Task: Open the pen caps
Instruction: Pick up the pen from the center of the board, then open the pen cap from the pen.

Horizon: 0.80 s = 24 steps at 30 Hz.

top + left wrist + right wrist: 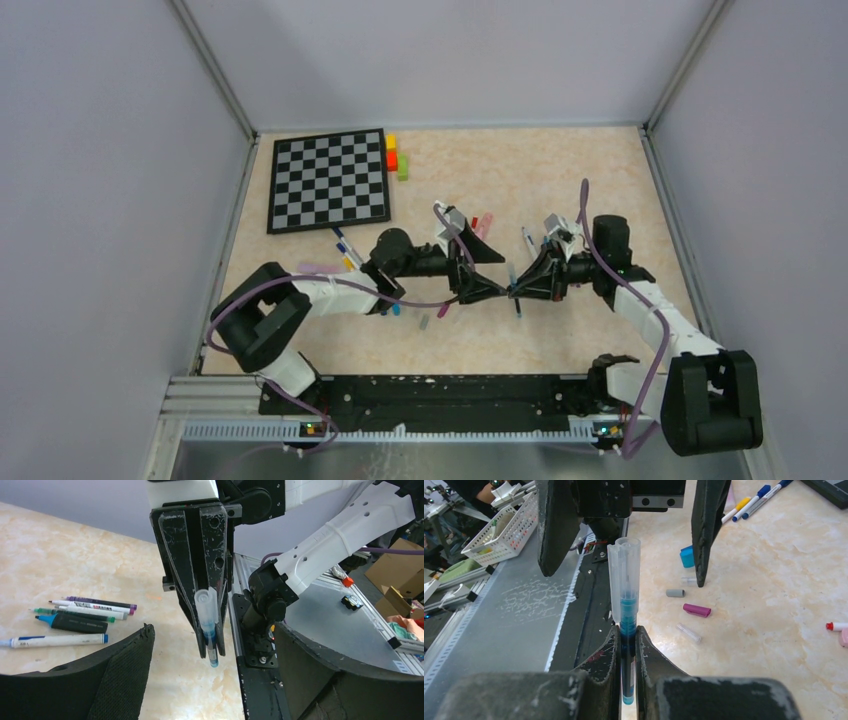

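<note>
My right gripper (626, 630) is shut on a thin blue pen (627, 611) and holds it above the table. A clear cap (624, 565) sits on the pen's upper end. My left gripper (624, 577) is open, with one finger on each side of that cap and neither touching it. In the top view the left gripper (488, 291) and the right gripper (523, 290) meet tip to tip mid-table, with the pen (514, 292) between them. The left wrist view shows the pen (208, 630) pinched in the right gripper's fingers (181, 570).
Loose caps lie on the table: blue (687, 556), grey (675, 593), magenta (697, 610) and clear (688, 632). Several pens (75, 615) lie in a group, and more lie farther off (749, 497). The chessboard (328, 180) and the coloured blocks (395, 157) stand at the back left. A metal rail (400, 395) runs along the near edge.
</note>
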Motion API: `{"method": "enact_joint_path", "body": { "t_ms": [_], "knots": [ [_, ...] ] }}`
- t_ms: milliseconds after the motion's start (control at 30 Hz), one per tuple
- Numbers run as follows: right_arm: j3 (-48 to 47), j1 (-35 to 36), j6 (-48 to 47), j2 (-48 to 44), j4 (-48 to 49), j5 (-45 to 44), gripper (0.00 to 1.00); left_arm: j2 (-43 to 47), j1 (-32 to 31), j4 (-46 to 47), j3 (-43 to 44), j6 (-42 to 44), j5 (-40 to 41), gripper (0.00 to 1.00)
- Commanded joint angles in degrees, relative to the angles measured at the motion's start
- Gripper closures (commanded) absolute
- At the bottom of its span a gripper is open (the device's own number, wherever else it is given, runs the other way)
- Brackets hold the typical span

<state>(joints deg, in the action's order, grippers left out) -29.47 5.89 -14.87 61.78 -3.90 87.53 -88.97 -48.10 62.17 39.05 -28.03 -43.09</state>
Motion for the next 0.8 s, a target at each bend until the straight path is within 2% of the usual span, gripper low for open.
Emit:
{"method": "enact_joint_path", "body": {
  "t_ms": [0,167,433,600,700,767],
  "knots": [
    [1.01,1.07,-0.08,-0.83,4.9,7.23,1.0,-3.36,-0.13,7.57,4.43,-1.24,-3.62,0.14],
    [1.14,1.27,1.38,-0.61,6.16,7.26,1.0,-6.66,-0.45,11.93,6.88,-4.08,-5.9,0.26],
    [0.86,1.37,1.84,-0.45,6.27,7.22,1.0,-8.91,-1.73,11.98,8.87,-5.15,-7.8,0.49],
    [0.87,1.37,1.95,-0.34,6.43,7.22,1.0,-9.38,-1.78,12.07,9.48,-5.74,-9.23,0.76],
    [0.96,1.34,2.04,-0.26,6.49,7.22,1.0,-9.64,-1.08,11.83,11.21,-6.22,-11.42,0.97],
    [1.15,1.33,2.19,-0.1,6.73,7.22,1.0,-9.42,0.07,11.75,12.83,-6.97,-11.94,1.0]
  ]
}}
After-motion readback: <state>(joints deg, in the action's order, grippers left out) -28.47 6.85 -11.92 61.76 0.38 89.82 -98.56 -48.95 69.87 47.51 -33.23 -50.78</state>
